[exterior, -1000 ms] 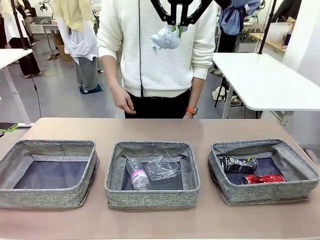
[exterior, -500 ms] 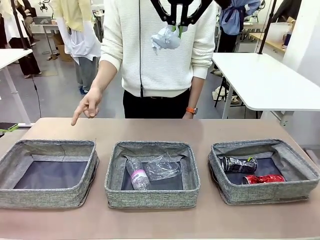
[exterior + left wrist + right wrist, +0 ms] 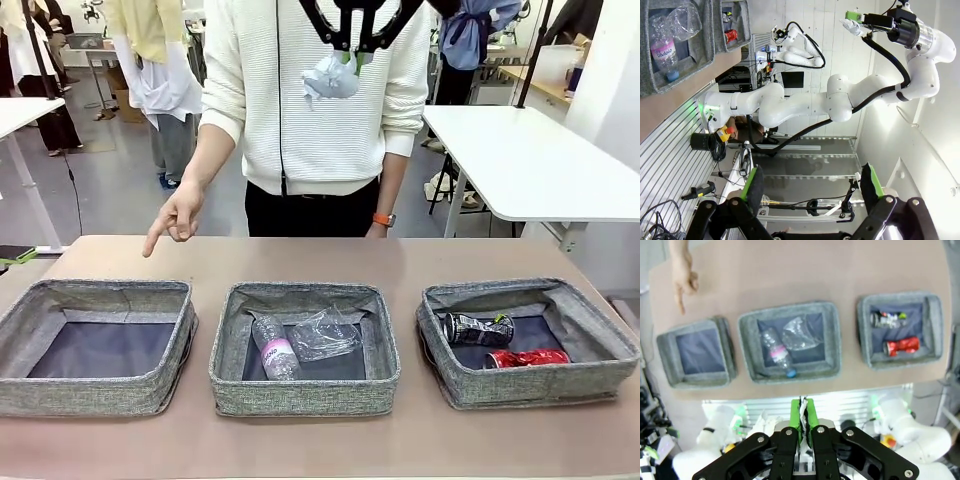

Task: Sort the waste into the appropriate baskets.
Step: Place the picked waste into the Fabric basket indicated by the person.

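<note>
While the person's hand (image 3: 172, 219) points at the left basket (image 3: 98, 345), our right jaws (image 3: 352, 55) hold the paper wad (image 3: 330, 77) high, left jaws (image 3: 812, 189) wide.

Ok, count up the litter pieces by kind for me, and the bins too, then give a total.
Cans: 2, red soda can and crushed dark can
Plastic bottle: 1
Plastic wrapper: 1
Paper wad: 1
Grey bins: 3
Total: 8

Front camera faces across the baskets (image 3: 305, 350); right wrist looks straight down on them.
</note>
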### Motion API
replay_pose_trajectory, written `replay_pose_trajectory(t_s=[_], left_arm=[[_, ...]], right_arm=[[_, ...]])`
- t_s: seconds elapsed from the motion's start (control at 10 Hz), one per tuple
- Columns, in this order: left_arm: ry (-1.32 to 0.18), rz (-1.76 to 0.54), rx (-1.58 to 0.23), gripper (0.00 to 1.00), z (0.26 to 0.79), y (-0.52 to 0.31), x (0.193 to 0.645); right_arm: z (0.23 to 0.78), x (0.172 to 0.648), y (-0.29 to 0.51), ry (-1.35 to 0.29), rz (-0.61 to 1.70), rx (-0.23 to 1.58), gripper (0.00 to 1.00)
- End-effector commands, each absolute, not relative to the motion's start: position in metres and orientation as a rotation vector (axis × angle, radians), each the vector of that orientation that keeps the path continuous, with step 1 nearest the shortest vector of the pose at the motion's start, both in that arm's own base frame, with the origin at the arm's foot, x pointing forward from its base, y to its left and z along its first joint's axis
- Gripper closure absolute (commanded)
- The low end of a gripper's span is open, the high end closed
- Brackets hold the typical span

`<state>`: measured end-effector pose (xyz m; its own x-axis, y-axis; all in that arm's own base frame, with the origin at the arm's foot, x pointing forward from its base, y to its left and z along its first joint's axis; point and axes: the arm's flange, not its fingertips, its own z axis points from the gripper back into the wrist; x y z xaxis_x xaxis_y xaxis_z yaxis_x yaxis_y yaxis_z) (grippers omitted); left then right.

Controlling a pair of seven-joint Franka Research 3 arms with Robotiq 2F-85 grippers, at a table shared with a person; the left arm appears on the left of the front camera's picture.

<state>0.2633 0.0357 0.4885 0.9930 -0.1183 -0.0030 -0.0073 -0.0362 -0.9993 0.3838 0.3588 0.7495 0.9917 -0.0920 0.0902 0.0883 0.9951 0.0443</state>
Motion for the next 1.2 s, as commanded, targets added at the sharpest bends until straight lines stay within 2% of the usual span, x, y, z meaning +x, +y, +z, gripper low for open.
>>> replay_pose_trajectory(t_s=[0.0,0.2,0.3,0.4,0.5,0.6,0.7,0.8,0.9,1.1], left_arm=[[0.071,-0.027,-1.521,0.00,0.482,0.055,0.264],[-0.067,0.175,-1.498,0.00,0.470,0.121,0.262],[-0.134,0.247,-1.530,0.00,0.467,0.152,0.256],[-0.177,0.292,-1.556,0.00,0.464,0.175,0.247],[-0.194,0.337,-1.560,0.00,0.457,0.196,0.239],[-0.267,0.482,-1.545,0.00,0.447,0.208,0.237],[-0.176,0.333,-1.536,0.00,0.458,0.187,0.240],[-0.176,0.333,-1.536,0.00,0.458,0.187,0.240],[-0.176,0.333,-1.536,0.00,0.458,0.187,0.240],[-0.176,0.333,-1.536,0.00,0.458,0.187,0.240]], right_arm=[[0.720,0.386,0.396,-0.202,0.166,0.108,0.95],[0.661,0.397,0.512,-0.225,0.332,0.186,0.95],[0.634,0.387,0.574,-0.167,0.415,0.200,0.95],[0.617,0.363,0.620,-0.125,0.535,0.160,0.95],[0.613,0.341,0.628,-0.170,0.747,0.032,0.95],[0.614,0.350,0.621,-0.146,0.641,-0.092,0.95],[0.564,0.326,0.619,-0.115,0.579,0.153,0.95],[0.558,0.313,0.627,-0.093,0.639,0.054,0.95],[0.558,0.316,0.595,-0.284,0.767,0.324,0.95],[0.520,0.326,0.617,-0.404,0.825,0.439,0.95]])
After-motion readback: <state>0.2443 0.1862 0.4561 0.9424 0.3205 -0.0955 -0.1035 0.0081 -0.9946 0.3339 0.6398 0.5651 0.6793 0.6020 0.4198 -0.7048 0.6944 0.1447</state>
